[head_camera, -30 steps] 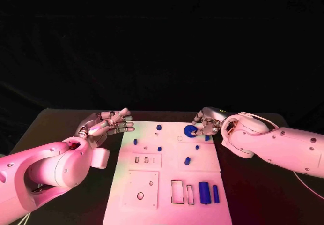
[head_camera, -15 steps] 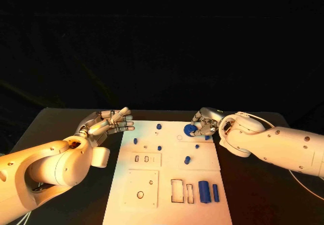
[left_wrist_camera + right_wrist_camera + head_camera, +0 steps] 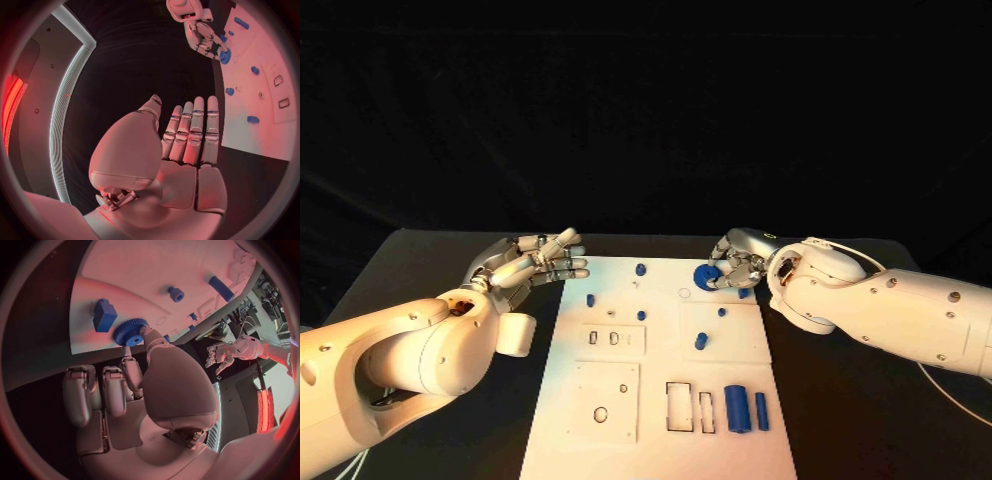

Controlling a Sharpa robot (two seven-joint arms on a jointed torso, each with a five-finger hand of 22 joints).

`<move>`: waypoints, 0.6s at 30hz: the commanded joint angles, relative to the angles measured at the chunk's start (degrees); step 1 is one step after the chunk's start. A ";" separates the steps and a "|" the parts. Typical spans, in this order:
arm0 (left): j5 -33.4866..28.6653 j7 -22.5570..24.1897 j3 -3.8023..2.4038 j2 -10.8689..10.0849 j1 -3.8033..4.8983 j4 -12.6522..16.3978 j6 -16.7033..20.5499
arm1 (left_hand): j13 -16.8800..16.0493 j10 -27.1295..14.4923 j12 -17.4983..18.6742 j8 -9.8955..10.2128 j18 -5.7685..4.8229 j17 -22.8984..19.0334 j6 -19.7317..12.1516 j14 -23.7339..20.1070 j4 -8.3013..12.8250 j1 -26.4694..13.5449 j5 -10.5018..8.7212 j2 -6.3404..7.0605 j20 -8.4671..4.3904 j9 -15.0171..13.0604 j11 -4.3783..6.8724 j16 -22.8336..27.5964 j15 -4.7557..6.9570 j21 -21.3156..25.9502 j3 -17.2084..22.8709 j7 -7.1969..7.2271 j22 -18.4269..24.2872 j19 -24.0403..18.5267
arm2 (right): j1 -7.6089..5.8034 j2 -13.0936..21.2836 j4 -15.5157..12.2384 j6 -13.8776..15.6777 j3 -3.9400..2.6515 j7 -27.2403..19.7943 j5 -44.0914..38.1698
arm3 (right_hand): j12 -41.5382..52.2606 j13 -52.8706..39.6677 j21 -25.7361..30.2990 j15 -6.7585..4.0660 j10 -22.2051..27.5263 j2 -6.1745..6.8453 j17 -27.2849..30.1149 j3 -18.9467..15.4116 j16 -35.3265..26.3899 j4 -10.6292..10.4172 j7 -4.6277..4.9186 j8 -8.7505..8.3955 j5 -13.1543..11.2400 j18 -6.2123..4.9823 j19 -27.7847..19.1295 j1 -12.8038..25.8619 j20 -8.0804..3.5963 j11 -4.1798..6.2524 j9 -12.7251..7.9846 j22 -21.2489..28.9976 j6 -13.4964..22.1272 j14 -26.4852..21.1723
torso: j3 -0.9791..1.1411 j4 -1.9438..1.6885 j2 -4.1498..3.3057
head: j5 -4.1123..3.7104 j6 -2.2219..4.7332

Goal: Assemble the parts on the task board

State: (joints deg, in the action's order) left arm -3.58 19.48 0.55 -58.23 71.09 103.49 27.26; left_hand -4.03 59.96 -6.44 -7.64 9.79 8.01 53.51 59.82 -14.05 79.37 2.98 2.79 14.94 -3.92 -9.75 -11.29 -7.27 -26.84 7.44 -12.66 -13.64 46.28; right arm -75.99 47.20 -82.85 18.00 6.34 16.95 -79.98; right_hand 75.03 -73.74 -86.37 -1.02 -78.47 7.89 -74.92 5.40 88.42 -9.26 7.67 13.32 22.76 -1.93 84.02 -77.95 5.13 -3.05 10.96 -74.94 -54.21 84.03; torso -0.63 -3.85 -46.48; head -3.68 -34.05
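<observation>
My right hand [image 3: 737, 262] pinches the blue gear [image 3: 707, 278] at the far edge of the white board [image 3: 661, 400]; my left hand [image 3: 531, 262] hovers beside the board, fingers spread, holding nothing

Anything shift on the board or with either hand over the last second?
Nothing visibly moved. The right hand still pinches the blue gear at the task board's far right edge, the left hand still hovers open beside its far left corner, and the other blue parts lie as before.
</observation>
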 commanded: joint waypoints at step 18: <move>-0.05 0.01 -0.04 0.17 0.07 -0.04 -1.29 | 0.02 0.13 0.41 0.40 0.50 0.14 0.27 -0.03 -0.02 0.24 -0.04 -0.60 0.04 0.05 -0.11 0.29 -0.24 -0.38 -0.44 -0.23 -0.13 -0.40 | 0.76 -0.06 -1.96 4.82 0.25 2.97 -11.27 | 5.11 -5.42 -1.82 -0.85 -4.03 -0.06 -13.74 1.50 1.04 -0.35 -1.38 1.90 -2.32 1.23 4.02 -0.55 -0.50 1.27 1.16 -12.63 -4.39 5.66 | -0.03 -0.06 0.00 | -0.34 0.02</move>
State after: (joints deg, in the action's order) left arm -3.58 19.36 0.55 -58.20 71.09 103.40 27.12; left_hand -4.03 59.96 -6.20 -7.42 9.79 8.10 53.52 59.82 -14.05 79.60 2.98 2.57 14.94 -3.92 -9.75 -11.29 -7.27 -26.84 7.44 -12.66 -13.73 46.28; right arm -75.39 47.18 -84.61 20.62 6.50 18.38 -86.62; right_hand 79.91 -74.96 -87.98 -1.45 -82.17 7.43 -74.91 6.91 89.17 -9.35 6.68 14.83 20.25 -1.22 84.02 -78.42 5.13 -1.78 12.05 -74.92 -58.01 84.03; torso -0.63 -3.86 -46.52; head -3.97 -34.15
